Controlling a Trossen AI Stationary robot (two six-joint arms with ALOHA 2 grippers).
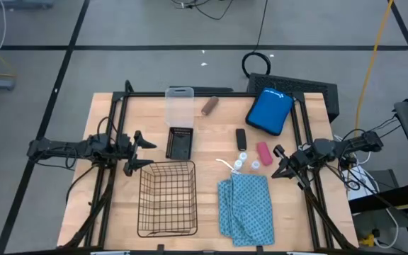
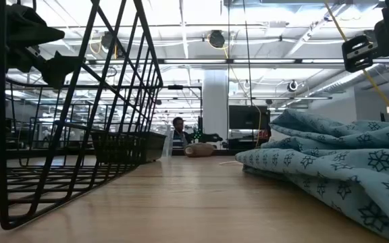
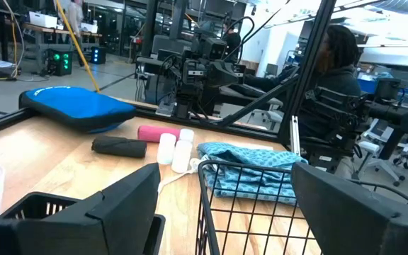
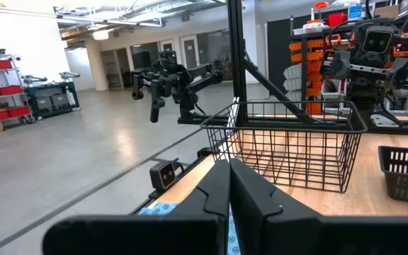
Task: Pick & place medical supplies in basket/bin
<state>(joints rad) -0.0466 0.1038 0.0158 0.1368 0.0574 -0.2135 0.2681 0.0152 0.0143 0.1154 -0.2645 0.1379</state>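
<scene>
Left gripper (image 1: 147, 152): held at the left of the overhead frame, just off the upper left corner of the basket; fingers spread wide, nothing grasped.
Right gripper (image 1: 278, 163): held at the right of the overhead frame, beside the pink roll; fingers pressed together, nothing between them, as confirmed in the right wrist view (image 4: 229, 185).
Basket (image 1: 167, 198): black wire mesh, placed lower centre-left on the table; nothing is seen inside it.
Teal patterned cloth (image 1: 245, 207): folded, laid lower centre-right, to the right of the basket and apart from it.
White-capped vials (image 1: 241, 163): grouped just above the cloth's upper edge.
Pink roll (image 1: 263, 153): laid just right of the vials.
Small black block (image 1: 241, 137): located above the vials, centre of frame.
Brown roll (image 1: 210, 105): located at the upper centre of the table.
Small black tray (image 1: 180, 143): set above the basket.
Clear plastic box (image 1: 179, 106): set above the tray.
Blue pouch (image 1: 269, 110): laid at the upper right of the table (image 1: 119, 212).
</scene>
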